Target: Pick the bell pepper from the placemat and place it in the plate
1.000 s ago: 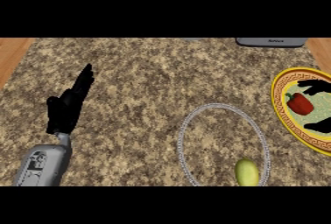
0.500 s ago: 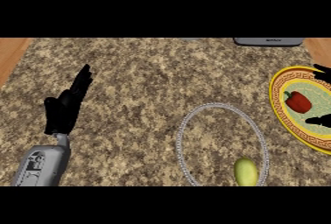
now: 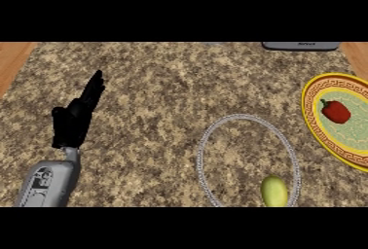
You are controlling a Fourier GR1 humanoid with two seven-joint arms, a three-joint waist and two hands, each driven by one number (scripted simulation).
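Observation:
The red bell pepper point(image 3: 336, 111) lies on the green centre of a yellow-rimmed round plate point(image 3: 313, 119) at the counter's right edge; the picture's edge cuts the plate off. Left of it sits a round placemat point(image 3: 203, 160) with a pale beaded border, its face patterned like the counter. My left hand point(image 3: 72, 124) rests open at the left, fingers pointing up, far from both. My right hand does not show.
A yellow-green oval fruit point(image 3: 274, 190) lies on the placemat's near right part. A grey device point(image 3: 300, 45) sits at the counter's far edge. Wooden strips point(image 3: 13, 56) border the speckled counter at both sides.
The black right hand that hovered over the plate's right side has drawn out of view. The pepper stays on the plate. My left hand has not moved.

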